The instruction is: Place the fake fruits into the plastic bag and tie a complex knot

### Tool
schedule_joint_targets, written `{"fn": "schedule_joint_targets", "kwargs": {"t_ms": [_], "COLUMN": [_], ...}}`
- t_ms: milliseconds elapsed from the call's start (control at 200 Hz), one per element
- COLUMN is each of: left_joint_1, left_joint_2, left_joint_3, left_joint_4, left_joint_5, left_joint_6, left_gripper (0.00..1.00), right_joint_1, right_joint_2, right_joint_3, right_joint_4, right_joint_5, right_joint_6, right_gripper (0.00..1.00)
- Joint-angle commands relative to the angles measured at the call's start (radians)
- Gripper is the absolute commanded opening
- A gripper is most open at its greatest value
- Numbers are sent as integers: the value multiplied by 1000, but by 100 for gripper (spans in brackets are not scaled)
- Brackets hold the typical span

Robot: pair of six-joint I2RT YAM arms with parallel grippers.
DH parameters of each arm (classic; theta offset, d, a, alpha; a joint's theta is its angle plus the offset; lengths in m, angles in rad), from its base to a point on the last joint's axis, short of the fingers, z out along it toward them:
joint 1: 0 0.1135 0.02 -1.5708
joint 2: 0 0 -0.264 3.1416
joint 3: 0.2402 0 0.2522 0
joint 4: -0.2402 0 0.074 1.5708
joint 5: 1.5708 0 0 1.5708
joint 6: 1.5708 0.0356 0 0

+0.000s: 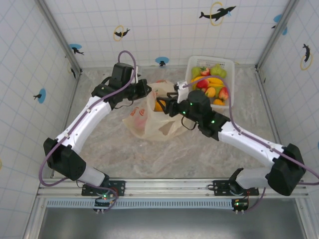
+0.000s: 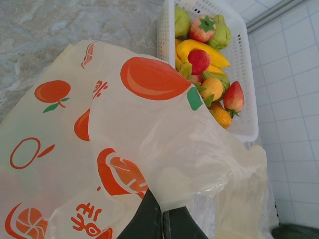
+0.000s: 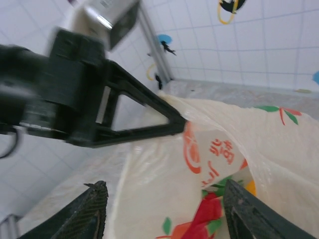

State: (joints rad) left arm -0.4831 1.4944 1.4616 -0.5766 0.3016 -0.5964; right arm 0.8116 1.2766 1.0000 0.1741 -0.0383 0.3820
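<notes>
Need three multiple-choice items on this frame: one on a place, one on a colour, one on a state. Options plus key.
1. Where does the white basket stand?
A) far right corner
B) by the arm bases
C) near left corner

2. What colour are the prints on the plastic bag?
A) blue
B) red-orange
C) black

3. What is the left pincer doing?
A) open over the basket
B) shut on the bag's rim
C) holding a banana

Key:
1 A, the top view shows it far right.
2 B, orange fruit prints show at the left wrist.
3 B, its tips pinch the film.
</notes>
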Motion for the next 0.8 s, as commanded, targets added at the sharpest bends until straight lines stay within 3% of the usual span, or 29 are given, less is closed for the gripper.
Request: {"fn": "schedule_joint_targets", "kwargs": {"t_ms": [0, 135, 215, 335, 540, 796], "left_joint_1": [7, 8, 11, 10, 46, 52], "left_joint_2": [0, -3, -10, -19, -22, -28], "left_joint_3": [22, 23, 21, 14, 16, 16], "left_joint_4": [-17, -24, -30, -31, -36, -45], "left_joint_5": [-12, -31, -32, -31, -33, -34], "left_joint_6": [42, 63, 69, 69, 76, 85], "left_gripper": [0, 0, 0, 0, 0, 0], "right_joint_1": [-77, -220, -290, -393, -456, -502], "right_joint_2": [-82, -126, -122, -58, 127, 466], "right_joint_3": [-26, 7, 55, 110, 118, 420], "right_joint_4": [-5, -127, -281, -458, -359, -477], "right_joint_5": [-145, -219, -164, -22, 97, 229], "right_joint_6": [109, 129, 60, 36, 183, 232], "right_gripper": [66, 68, 74, 76, 80, 77]}}
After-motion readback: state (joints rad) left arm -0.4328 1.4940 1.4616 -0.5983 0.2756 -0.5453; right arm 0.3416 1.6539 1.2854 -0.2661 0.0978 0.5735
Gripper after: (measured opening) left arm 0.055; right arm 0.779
